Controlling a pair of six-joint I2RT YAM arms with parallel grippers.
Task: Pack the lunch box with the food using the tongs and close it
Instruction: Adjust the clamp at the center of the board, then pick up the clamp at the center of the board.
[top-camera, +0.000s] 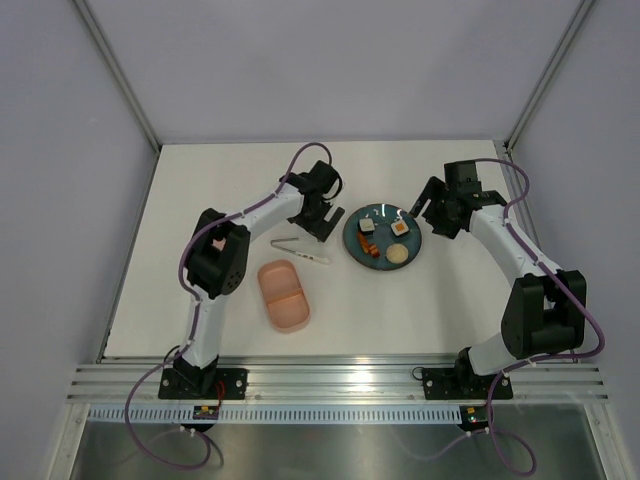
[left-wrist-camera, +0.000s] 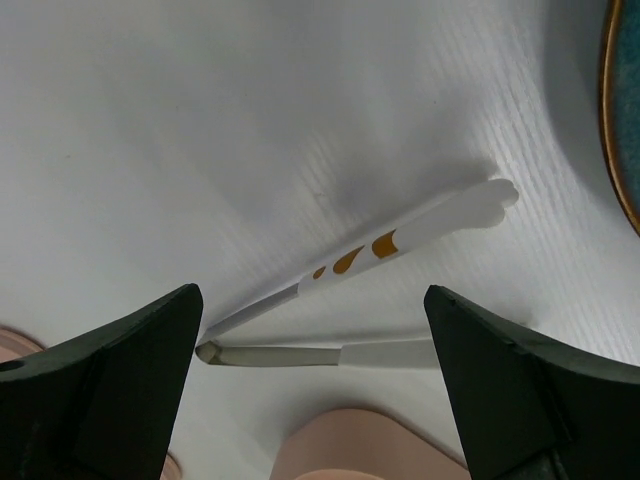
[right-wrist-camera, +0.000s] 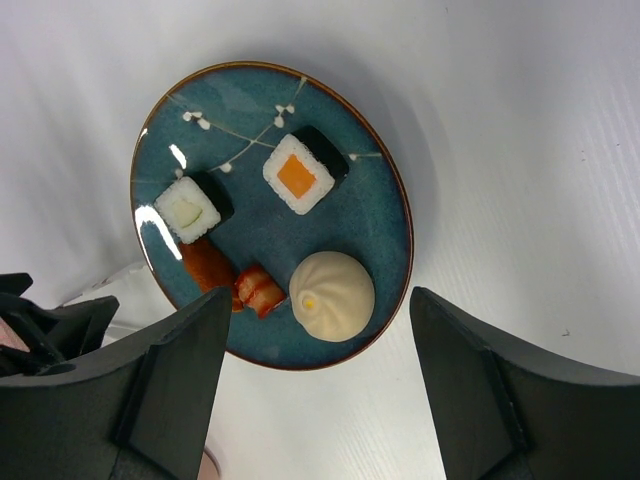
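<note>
The left gripper (left-wrist-camera: 312, 310) hangs over the tongs (left-wrist-camera: 400, 232) with its jaws spread wide, holding nothing. The tongs lie flat on the table (top-camera: 200, 200) in a narrow V at the centre of the top view. They sit between the open box (top-camera: 283, 295) below and the plate (top-camera: 383, 236) to the right. The right gripper (right-wrist-camera: 310, 325), also wide and empty, hovers over the plate, where the food (right-wrist-camera: 300, 175) sits.

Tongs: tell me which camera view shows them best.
Left wrist view: the tongs fill the frame, with both blades, the joined end and the orange markings clear. Top external shows them small, between the lunch box and the plate. Right wrist gives no clear sight of them.
</note>
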